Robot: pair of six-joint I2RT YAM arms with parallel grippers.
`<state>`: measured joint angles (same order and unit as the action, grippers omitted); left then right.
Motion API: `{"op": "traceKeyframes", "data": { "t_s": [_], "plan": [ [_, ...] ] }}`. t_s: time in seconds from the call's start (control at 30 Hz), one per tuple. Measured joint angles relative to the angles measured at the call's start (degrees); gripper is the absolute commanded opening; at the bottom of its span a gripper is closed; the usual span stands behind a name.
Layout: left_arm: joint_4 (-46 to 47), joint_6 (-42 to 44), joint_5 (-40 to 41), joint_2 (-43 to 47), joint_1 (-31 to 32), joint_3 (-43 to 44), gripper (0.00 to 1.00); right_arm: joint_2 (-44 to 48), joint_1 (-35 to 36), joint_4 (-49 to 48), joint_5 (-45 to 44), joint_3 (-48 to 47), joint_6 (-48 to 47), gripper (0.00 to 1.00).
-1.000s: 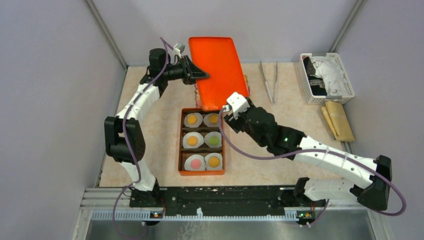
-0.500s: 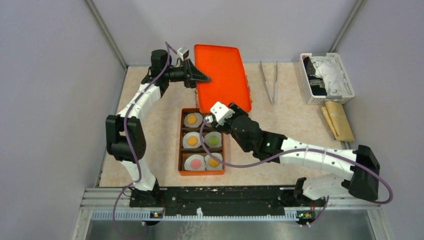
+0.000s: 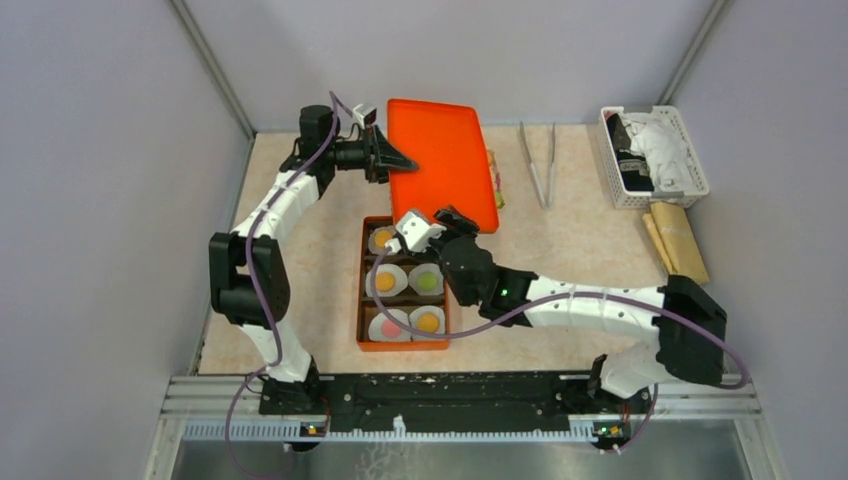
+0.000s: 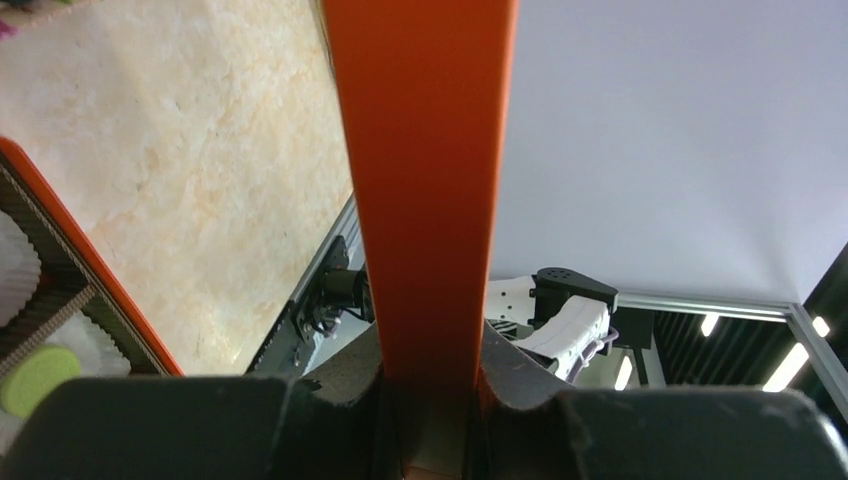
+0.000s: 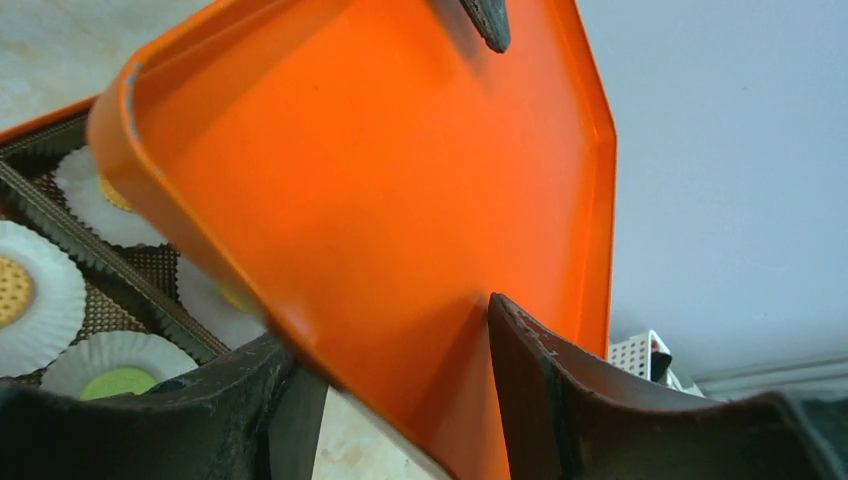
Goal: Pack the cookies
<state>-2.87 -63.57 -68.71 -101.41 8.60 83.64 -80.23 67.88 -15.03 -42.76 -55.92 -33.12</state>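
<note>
An orange box (image 3: pixel 361 300) holds six white paper cups with cookies: orange (image 3: pixel 384 281), green (image 3: pixel 428 282), pink (image 3: pixel 391 327). My left gripper (image 3: pixel 405 160) is shut on the left edge of the orange lid (image 3: pixel 445 160) and holds it tilted off the table behind the box. In the left wrist view the lid (image 4: pixel 425 150) is clamped between the fingers of that gripper (image 4: pixel 428 390). My right gripper (image 3: pixel 445 218) is open and straddles the lid's near edge above the box's far right cup. In the right wrist view the lid (image 5: pixel 380 180) runs between the jaws of that gripper (image 5: pixel 390 370) and touches the right finger.
Metal tongs (image 3: pixel 537 165) lie right of the lid. A white basket (image 3: pixel 655 155) with cloths stands at the far right, a brown packet (image 3: pixel 678 240) in front of it. A small patterned thing (image 3: pixel 497 185) peeks out at the lid's right edge.
My right gripper has moved left along the lid's near edge, now over the box's far end. The lid has shifted slightly toward the front with my left gripper.
</note>
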Motion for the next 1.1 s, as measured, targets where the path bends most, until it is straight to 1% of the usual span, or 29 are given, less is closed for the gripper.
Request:
{"op": "traceKeyframes", "data": {
  "t_s": [0.03,0.17,0.27,0.33,0.47,0.53,0.63,0.67,0.7,0.73,0.83,1.03,1.07,1.1],
  "plan": [
    [-0.46,0.13,-0.13,0.33,0.0,-0.63,0.0,-1.44,0.0,-1.86,-1.03,0.02,-1.44,0.47],
    [-2.71,-0.09,0.94,1.29,-0.39,-1.81,0.0,-6.1,0.28,-7.69,-5.01,0.07,-8.44,0.17],
    [-5.42,-1.16,2.08,1.73,-1.09,-2.64,0.0,-8.26,0.94,-10.51,-6.84,0.44,-14.58,0.06],
    [-6.03,-1.07,2.45,1.77,-1.11,-3.43,0.0,-8.48,1.14,-11.06,-7.13,1.03,-16.9,0.01],
    [-5.73,-0.74,2.54,1.88,-1.03,-3.98,0.18,-8.46,1.22,-13.57,-7.61,1.99,-18.32,0.0],
    [-4.92,-1.07,2.4,1.95,-0.96,-4.0,0.34,-8.46,1.25,-14.12,-7.74,2.03,-18.38,0.0],
    [-3.08,-0.59,1.79,1.95,-0.92,-4.28,0.52,-8.13,1.25,-15.1,-7.72,2.03,-17.66,0.0],
    [-2.08,-0.24,1.42,1.95,-0.85,-4.35,0.6,-7.93,1.25,-16.2,-7.85,2.03,-17.18,0.0],
    [-0.98,-0.02,0.74,1.95,-0.74,-4.39,0.64,-7.45,1.22,-17.38,-8.04,2.03,-16.61,0.0],
    [0.61,-0.42,-0.22,1.95,-0.61,-4.39,0.67,-6.86,1.22,-18.75,-8.48,2.03,-16.04,0.0],
    [8.04,-4.31,-2.64,2.73,-0.39,-4.66,0.7,-6.05,1.09,-21.73,-9.84,1.97,-15.26,0.0],
    [30.88,-18.82,-5.44,5.84,-0.66,-5.11,0.7,-5.35,-0.13,-26.51,-14.36,1.49,-15.72,0.0],
    [33.83,-20.55,-5.68,6.34,-0.79,-5.01,0.68,-5.14,-0.31,-26.73,-14.86,1.38,-15.69,0.0],
    [36.06,-21.66,-5.84,6.75,-0.98,-4.98,0.6,-4.87,-0.55,-26.91,-15.17,1.36,-15.65,0.0]
  ]
}}
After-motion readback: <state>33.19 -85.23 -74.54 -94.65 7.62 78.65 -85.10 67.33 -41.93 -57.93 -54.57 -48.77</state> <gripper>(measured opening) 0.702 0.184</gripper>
